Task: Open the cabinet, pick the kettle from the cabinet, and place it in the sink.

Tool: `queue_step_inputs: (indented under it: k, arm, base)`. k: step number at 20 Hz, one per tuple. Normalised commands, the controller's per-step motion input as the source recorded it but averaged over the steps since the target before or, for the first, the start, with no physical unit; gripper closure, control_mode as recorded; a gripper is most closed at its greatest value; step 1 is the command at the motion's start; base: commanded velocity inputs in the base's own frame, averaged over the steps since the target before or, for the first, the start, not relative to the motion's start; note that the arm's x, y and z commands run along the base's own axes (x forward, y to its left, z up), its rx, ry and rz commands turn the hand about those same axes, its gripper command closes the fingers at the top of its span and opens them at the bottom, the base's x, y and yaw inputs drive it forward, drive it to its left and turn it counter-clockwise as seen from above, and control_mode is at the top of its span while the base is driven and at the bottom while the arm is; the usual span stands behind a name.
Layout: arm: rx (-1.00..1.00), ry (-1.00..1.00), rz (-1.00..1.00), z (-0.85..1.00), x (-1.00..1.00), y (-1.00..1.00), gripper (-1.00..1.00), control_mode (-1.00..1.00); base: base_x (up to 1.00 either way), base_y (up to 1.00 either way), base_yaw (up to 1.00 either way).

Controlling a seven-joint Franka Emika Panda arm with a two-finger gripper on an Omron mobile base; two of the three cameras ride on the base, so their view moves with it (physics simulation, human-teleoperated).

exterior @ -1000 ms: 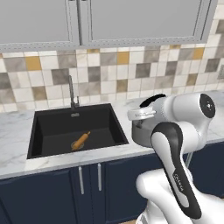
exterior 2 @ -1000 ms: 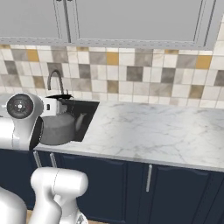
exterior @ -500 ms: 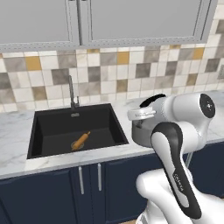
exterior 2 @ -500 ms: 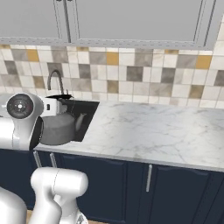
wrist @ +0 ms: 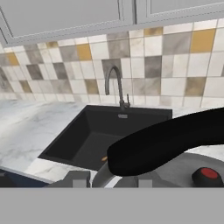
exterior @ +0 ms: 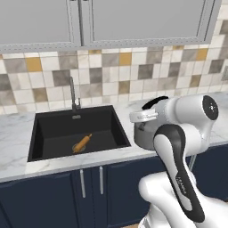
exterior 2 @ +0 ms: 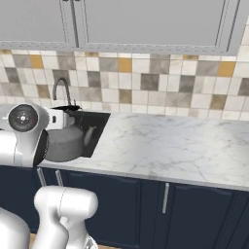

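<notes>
The grey metal kettle (exterior: 143,136) hangs over the counter edge just right of the black sink (exterior: 58,122). My gripper (exterior: 143,116) is open near its black arched handle (wrist: 166,144). In the hand view that handle crosses the lower right above the grey lid (wrist: 183,168) with its red knob (wrist: 207,173), and the sink (wrist: 109,127) and faucet (wrist: 116,85) lie beyond. From the right base view the kettle (exterior 2: 65,143) sits in front of the sink (exterior 2: 97,127), under my gripper (exterior 2: 63,116). Cabinets are in view.
A wooden rolling pin (exterior: 82,142) lies on the sink floor. The faucet (exterior: 72,93) stands at the sink's back rim. White marble counter (exterior 2: 170,146) stretches right of the sink. Pale grey wall cabinets (exterior: 133,20) hang above, navy base cabinets (exterior: 53,196) below.
</notes>
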Motion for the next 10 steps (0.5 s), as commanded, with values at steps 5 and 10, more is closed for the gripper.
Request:
queue_step_inputs:
  k: [5,10]
  arm:
    - [0.00,0.00,0.00,0.00,0.00,0.00,1.00,-1.00]
    - [-0.04,0.13,0.00,0.00,0.26,0.06,1.00,-1.00]
  base:
    - [0.00,0.00,0.00]
    - [0.00,0.00,0.00]
